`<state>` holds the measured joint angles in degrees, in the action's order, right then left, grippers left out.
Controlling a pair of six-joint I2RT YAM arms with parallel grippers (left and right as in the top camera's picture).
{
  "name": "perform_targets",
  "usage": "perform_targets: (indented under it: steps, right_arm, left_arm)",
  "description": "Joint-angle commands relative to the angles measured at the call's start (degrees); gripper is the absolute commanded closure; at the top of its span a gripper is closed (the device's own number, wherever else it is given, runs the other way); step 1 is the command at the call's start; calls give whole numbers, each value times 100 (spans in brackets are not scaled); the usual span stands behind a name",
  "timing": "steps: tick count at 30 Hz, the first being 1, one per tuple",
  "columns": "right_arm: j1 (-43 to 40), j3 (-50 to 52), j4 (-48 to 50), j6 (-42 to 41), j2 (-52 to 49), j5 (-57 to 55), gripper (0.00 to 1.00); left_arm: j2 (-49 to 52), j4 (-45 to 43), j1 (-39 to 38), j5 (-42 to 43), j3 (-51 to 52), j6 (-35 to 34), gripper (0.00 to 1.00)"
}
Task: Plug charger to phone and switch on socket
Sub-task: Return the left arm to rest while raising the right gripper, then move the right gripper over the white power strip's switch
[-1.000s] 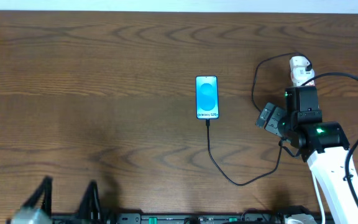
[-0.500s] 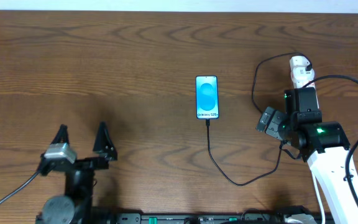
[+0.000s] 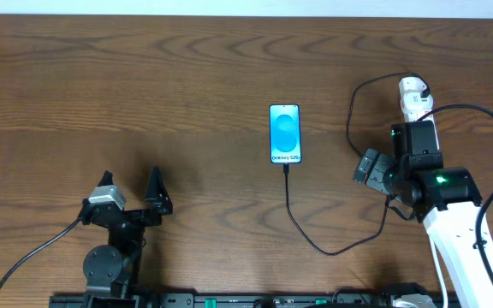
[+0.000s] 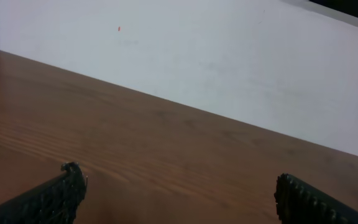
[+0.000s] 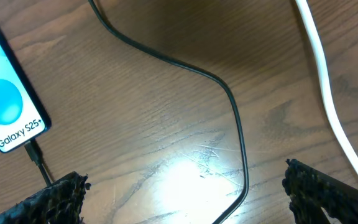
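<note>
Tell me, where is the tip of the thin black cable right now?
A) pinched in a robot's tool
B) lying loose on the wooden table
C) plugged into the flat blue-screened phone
C: the connector of the thin black cable sits in the end of the flat blue-screened phone nearest its black text.

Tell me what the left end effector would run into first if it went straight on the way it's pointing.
Nothing close: the left end effector faces bare brown wooden table, then a white wall past its far edge. Its tilt is unclear, so tabletop or wall comes first.
</note>
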<state>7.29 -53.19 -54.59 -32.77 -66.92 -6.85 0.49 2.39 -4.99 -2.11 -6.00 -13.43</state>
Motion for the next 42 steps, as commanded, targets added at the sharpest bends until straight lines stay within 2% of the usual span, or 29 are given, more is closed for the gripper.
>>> perform_targets:
  steps: [1,23,25,28,31,33,42]
  right_arm:
    - [-55,-79,-9,72,15,-7,1]
    - [-55,-79,120,72,15,-9,1]
    - [-55,-79,98,72,15,-9,13]
    - [-55,-79,101,70,15,-11,49]
    - [-59,-81,116,72,15,-11,80]
    - [-87,-109,85,74,15,-9,97]
    - [-822,-955,-450,162,-15,-11,99]
  left_arm:
    - [-20,-28,-17,-98,87,79,1]
    - [-15,57,-17,-96,577,74,1]
    - [-15,57,-17,-96,577,74,1]
    - [-15,94,-17,-96,577,74,1]
    - [-13,140,-17,-94,577,74,1]
    - [-9,140,-17,-96,577,74,1]
    - [11,140,-17,-96,577,74,1]
